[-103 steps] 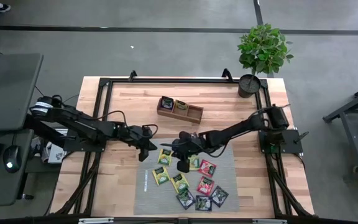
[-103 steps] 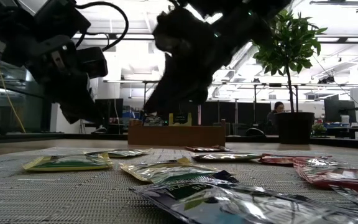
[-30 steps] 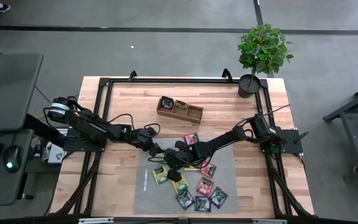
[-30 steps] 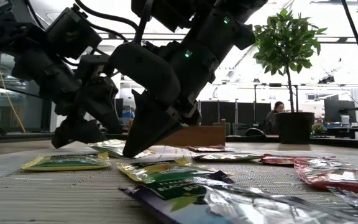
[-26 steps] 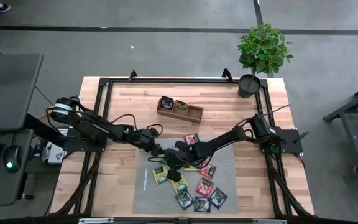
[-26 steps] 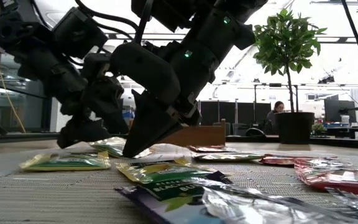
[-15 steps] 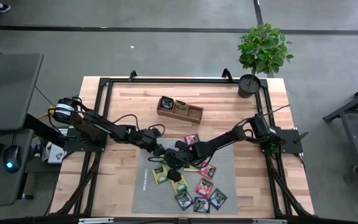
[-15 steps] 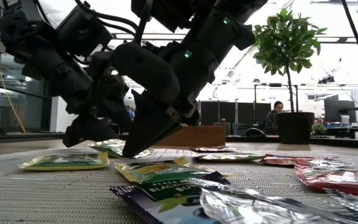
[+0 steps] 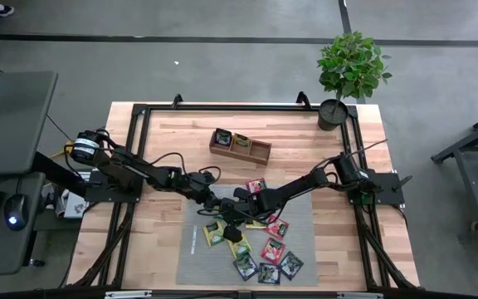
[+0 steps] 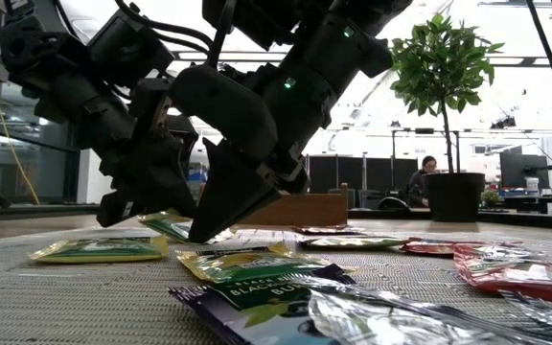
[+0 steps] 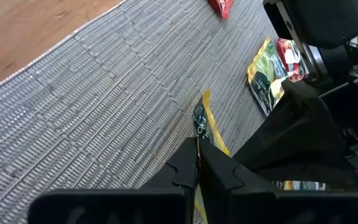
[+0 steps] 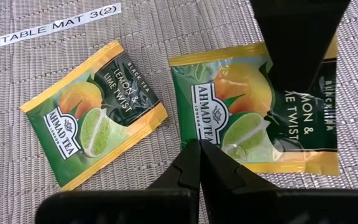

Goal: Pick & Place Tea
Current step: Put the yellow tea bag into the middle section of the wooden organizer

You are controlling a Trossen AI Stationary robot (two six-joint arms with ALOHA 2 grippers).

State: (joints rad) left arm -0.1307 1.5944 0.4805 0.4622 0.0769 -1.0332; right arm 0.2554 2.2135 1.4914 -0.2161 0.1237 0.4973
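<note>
Several tea sachets lie on the grey mat (image 9: 302, 218). One yellow-green sachet (image 12: 241, 106) is between both grippers at the mat's far left part. My left gripper (image 11: 197, 142) comes from the table's left and is shut on that sachet's edge. My right gripper (image 12: 199, 148), reaching in from the right, is shut with its tips set on the same sachet. A second yellow-green sachet (image 12: 95, 112) lies flat beside it. In the low view my left gripper (image 10: 151, 206) stands just left of my right gripper (image 10: 204, 230). My left gripper pinches one edge of the yellow-green sachet (image 11: 202, 119) between its two fingers, slanting down from the table's left. That edge is tipped up off the mat. My right gripper presses its shut fingertips down on the sachet's opposite part (image 12: 211, 134), slanting from the right; that part stays on the mat.
A brown three-compartment tray (image 9: 260, 151) with sachets in two compartments stands on the wood beyond the mat. A potted plant (image 9: 351, 71) is at the far right corner. Red-pink (image 9: 274, 247) and black (image 9: 246, 266) sachets lie toward the mat's near edge.
My left gripper has moved a little toward the table's right, up against my right gripper, and has shut on the yellow-green sachet's edge. My right gripper has moved down and a little sideways, tips down on the sachet.
</note>
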